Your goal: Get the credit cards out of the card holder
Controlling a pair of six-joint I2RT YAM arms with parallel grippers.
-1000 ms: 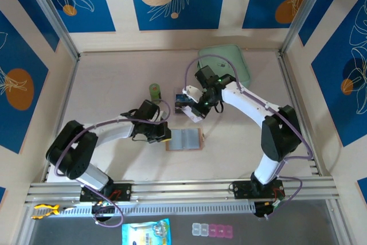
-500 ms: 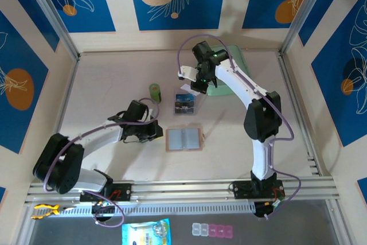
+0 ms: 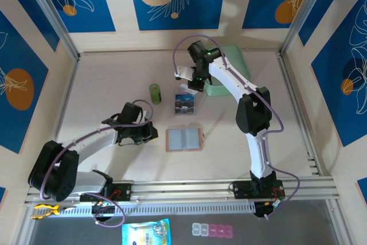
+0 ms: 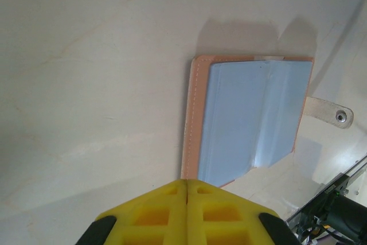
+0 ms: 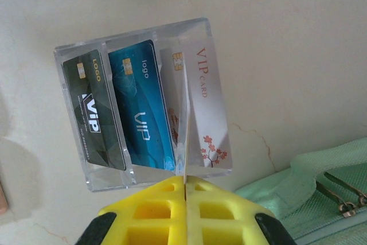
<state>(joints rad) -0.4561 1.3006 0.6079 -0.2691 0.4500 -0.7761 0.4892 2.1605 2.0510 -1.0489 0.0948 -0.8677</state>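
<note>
Table [image 3: 114, 73] — credit cards [image 5: 140, 107] read "VIP", "logo".

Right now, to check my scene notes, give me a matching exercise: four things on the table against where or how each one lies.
Things:
1. card holder
2. blue card
3. green cylinder
4. mint-green pouch

Places or states:
A. inside the clear box
B. farthest back in the top view
C. lying open, pockets facing up
D. just left of the clear box in the top view

Pairs: 1-C, 2-A, 3-D, 4-B
</note>
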